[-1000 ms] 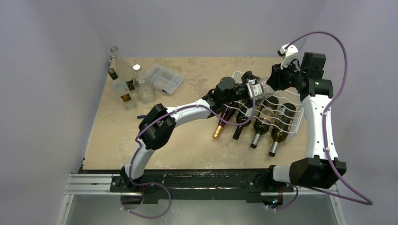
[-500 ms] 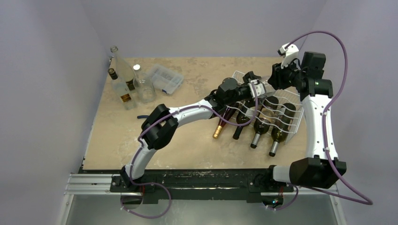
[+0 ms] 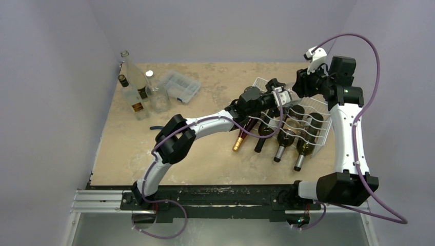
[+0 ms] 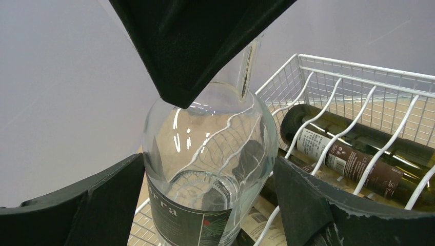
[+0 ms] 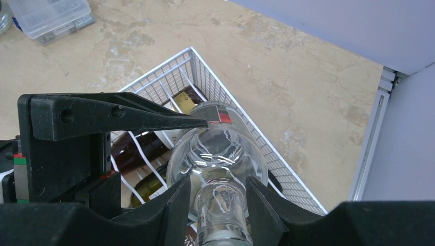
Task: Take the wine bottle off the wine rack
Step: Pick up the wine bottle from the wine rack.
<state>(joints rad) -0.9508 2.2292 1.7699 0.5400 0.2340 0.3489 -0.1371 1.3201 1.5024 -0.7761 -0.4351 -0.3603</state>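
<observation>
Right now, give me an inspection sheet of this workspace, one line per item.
Surface: beige table, mottled.
Job's things: white wine rack at right, four dark bottles lying in it; clear wine bottle over it, neck up.
Clutter: clear plastic box and glass bottles, far left.
Grippers: left gripper clasps the bottle's body; right gripper straddles its neck, grip unclear.
Cables: purple cable on each arm; the left arm's sags over the rack.
Surroundings: lilac walls, metal rail at near edge.
</observation>
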